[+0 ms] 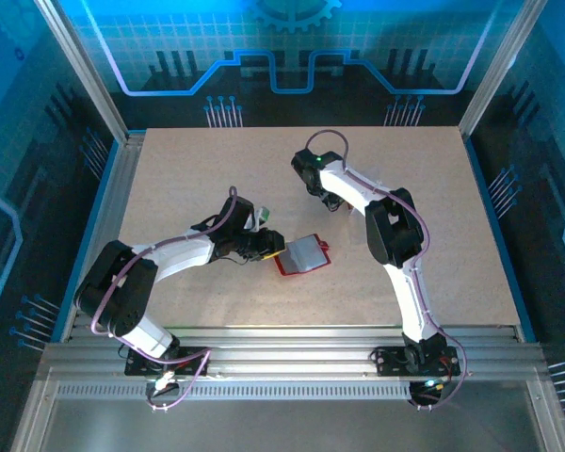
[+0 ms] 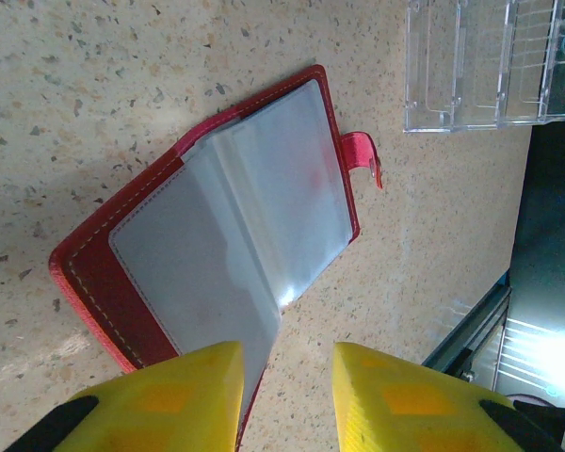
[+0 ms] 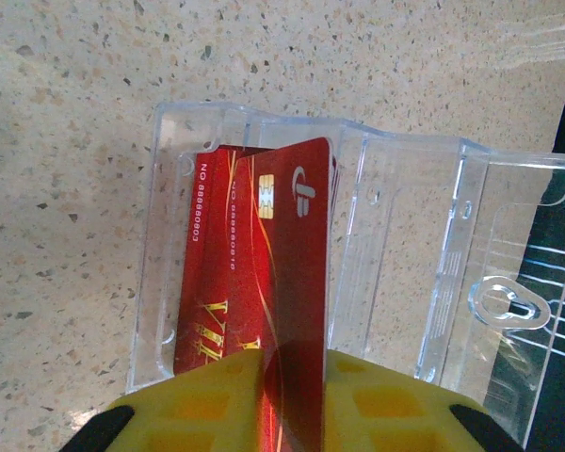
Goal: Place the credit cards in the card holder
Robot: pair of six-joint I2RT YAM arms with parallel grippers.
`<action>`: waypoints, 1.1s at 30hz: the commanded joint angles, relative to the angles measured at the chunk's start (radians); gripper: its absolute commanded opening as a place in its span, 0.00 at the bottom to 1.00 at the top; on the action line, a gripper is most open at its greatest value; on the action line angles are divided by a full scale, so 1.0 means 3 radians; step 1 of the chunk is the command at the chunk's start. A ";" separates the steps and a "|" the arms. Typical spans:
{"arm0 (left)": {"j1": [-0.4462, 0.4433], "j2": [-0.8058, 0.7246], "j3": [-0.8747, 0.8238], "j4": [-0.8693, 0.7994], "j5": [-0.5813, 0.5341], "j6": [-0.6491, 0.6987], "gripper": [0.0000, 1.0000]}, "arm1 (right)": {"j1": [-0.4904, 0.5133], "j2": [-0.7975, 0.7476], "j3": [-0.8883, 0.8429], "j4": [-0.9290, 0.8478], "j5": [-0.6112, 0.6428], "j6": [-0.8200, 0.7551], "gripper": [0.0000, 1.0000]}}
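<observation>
The card holder (image 2: 99, 292), a red wallet, lies open on the table with its clear pockets (image 2: 273, 179) up and its clasp tab (image 2: 363, 155) to the right. My left gripper (image 2: 287, 395) is open at its near corner, where one pocket leaf rises beside the left finger. The same wallet (image 1: 302, 253) lies just right of my left gripper (image 1: 271, 248). My right gripper (image 3: 295, 405) is closing on a red credit card (image 3: 301, 245) standing on edge. Under it another red credit card (image 3: 207, 273) lies flat in a clear plastic case (image 3: 405, 264).
The clear case (image 2: 471, 66) lies beyond the wallet, towards the back of the table, under my right gripper (image 1: 331, 200). Metal rails run along the table's near edge (image 1: 282, 353), and frame posts stand at the sides.
</observation>
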 commanded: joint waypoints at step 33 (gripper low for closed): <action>-0.0102 -0.0506 0.0040 -0.0583 -0.0190 0.0319 0.40 | 0.0193 -0.0698 0.0037 -0.0089 -0.0528 0.0103 0.00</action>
